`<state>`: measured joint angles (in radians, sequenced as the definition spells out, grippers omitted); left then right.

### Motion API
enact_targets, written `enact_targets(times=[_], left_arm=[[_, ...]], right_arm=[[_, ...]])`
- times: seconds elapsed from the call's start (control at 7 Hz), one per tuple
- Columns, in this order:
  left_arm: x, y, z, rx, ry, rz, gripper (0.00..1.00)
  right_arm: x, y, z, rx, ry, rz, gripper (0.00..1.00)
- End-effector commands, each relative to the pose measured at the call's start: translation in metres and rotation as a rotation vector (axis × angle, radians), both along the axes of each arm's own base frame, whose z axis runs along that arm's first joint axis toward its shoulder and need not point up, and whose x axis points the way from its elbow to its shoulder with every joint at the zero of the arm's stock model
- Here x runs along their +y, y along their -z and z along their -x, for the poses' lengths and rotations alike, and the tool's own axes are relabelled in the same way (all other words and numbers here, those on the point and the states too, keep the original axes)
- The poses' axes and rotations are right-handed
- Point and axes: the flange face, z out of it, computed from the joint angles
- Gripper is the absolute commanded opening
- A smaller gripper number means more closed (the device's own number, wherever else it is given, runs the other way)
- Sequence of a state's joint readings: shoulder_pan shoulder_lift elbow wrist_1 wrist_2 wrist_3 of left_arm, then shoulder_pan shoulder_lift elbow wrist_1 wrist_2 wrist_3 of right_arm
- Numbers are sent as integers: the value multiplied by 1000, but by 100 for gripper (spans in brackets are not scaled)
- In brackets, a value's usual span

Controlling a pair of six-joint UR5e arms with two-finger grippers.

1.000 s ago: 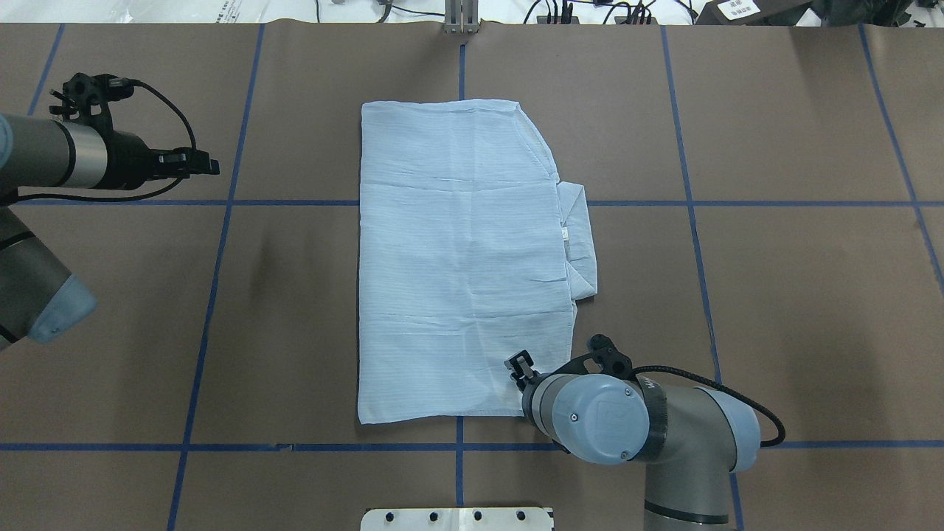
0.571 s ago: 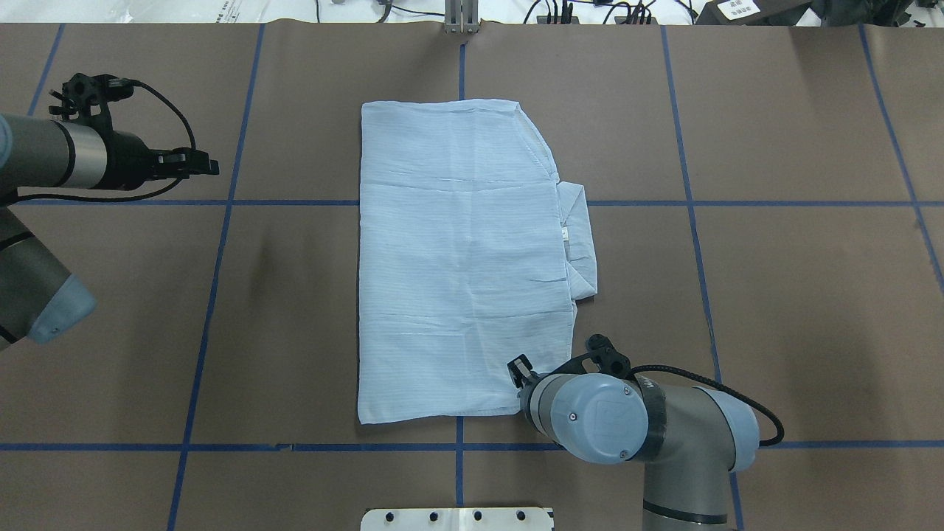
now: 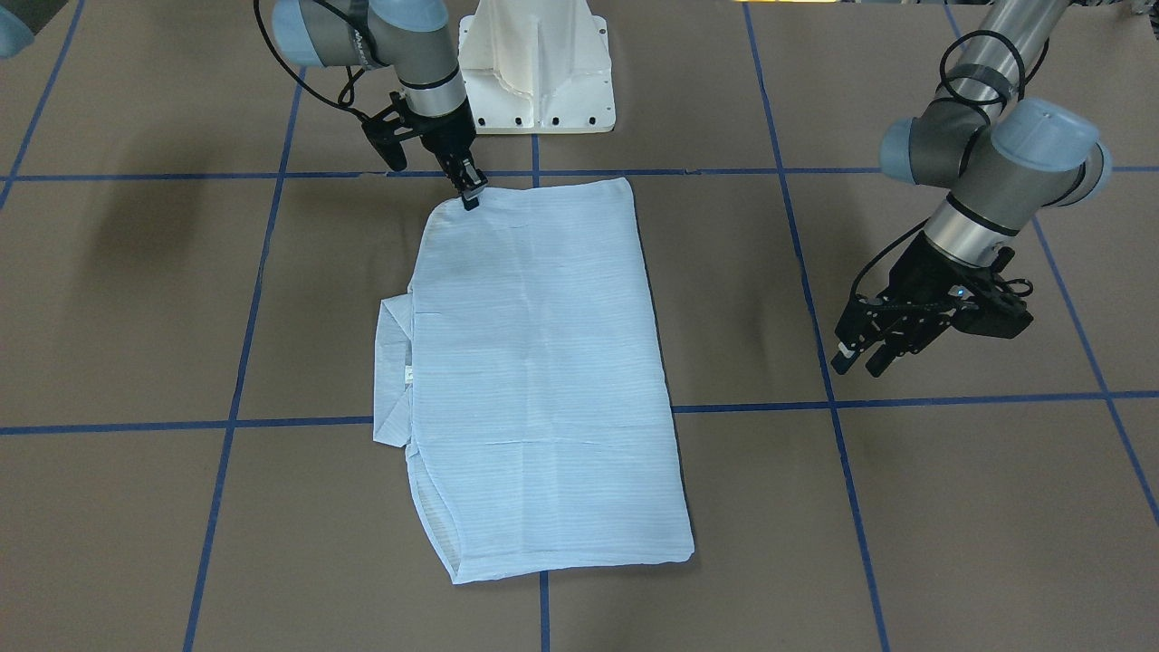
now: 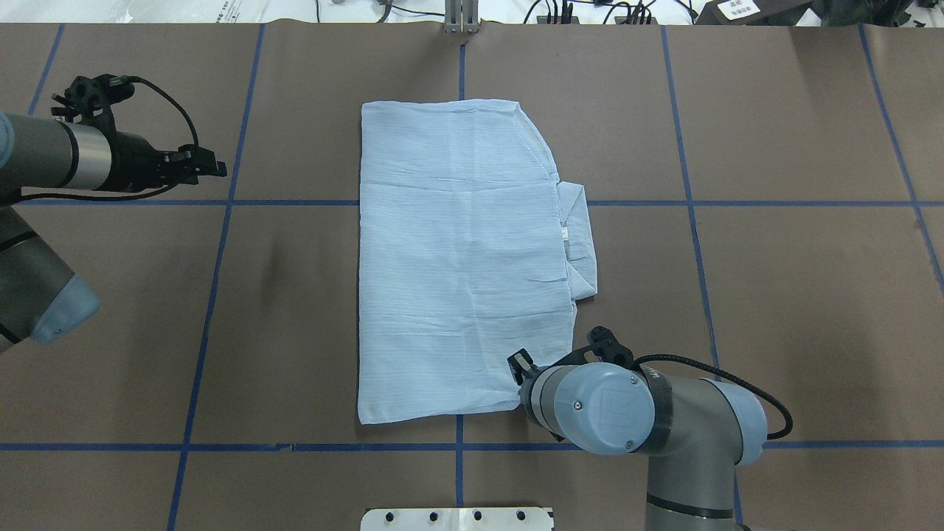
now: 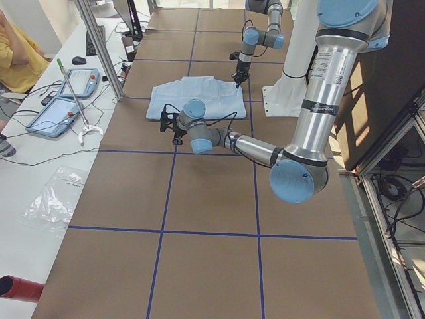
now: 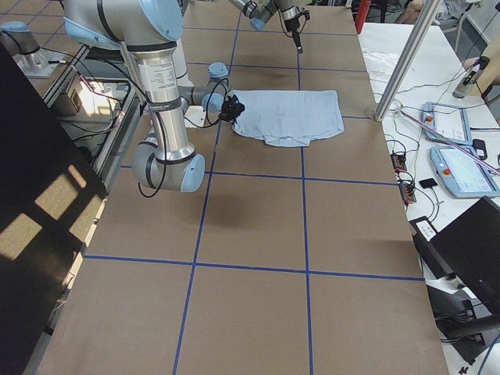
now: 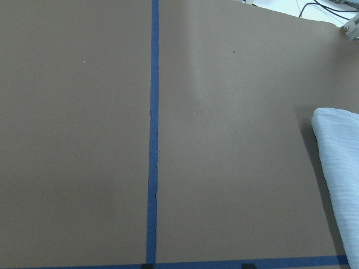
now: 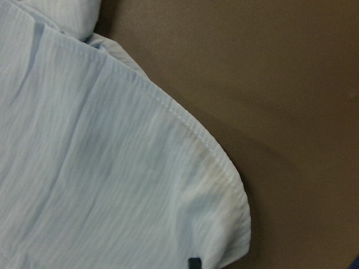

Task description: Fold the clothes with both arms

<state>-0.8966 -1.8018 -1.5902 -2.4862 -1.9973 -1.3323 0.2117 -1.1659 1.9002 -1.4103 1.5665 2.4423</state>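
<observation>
In the front-facing view, the shirt (image 3: pixel 543 380) is lying flat at the centre of the frame on the brown table (image 3: pixel 905 543), folded into a long rectangle. Its collar (image 3: pixel 391 371) is sticking out at the left edge. The right gripper (image 3: pixel 471 196) is pointing down at upper centre, with its fingers drawn together on the shirt's top edge, close to the upper left corner. The left gripper (image 3: pixel 858 356) is hovering at the right of the frame, well apart from the shirt, its fingers standing apart and holding nothing. In the overhead view, the shirt is occupying the centre, with the collar projecting to the right. The right arm (image 4: pixel 612 405) is covering the lower right corner of the cloth, and the left arm (image 4: pixel 81 158) is reaching in from the upper left edge. In the left side view, the shirt is showing small at upper centre, and the left arm's tool is hanging just below it in the frame, over bare table. In the right side view, the right arm is meeting the shirt's left end in the upper half of the frame. The left wrist view is showing mostly bare table crossed by a blue tape line (image 7: pixel 152 140), with a strip of shirt at the right edge. In the right wrist view, a hemmed, rounded shirt corner is filling the left of the frame, and one dark fingertip (image 8: pixel 194 263) is resting on the cloth at the bottom edge.
</observation>
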Motion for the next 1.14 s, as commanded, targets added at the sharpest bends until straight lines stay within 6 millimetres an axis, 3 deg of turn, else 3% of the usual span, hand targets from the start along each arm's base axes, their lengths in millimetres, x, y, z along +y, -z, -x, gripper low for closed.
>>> enact_targets(times=[0.0, 0.29, 0.57, 0.71, 1.0], left_arm=[[51, 64, -26, 234, -44, 258, 61], [136, 92, -73, 324, -79, 410, 61], [214, 87, -157, 285, -72, 490, 61], [236, 94, -185, 242, -70, 519, 62], [270, 95, -214, 215, -117, 550, 63]], right_arm=[[1, 3, -5, 3, 3, 4, 0], [1, 4, -5, 2, 5, 2, 0], [1, 6, -6, -4, 7, -2, 0], [1, 7, -6, -5, 8, -4, 0], [2, 7, -5, -5, 10, -4, 0]])
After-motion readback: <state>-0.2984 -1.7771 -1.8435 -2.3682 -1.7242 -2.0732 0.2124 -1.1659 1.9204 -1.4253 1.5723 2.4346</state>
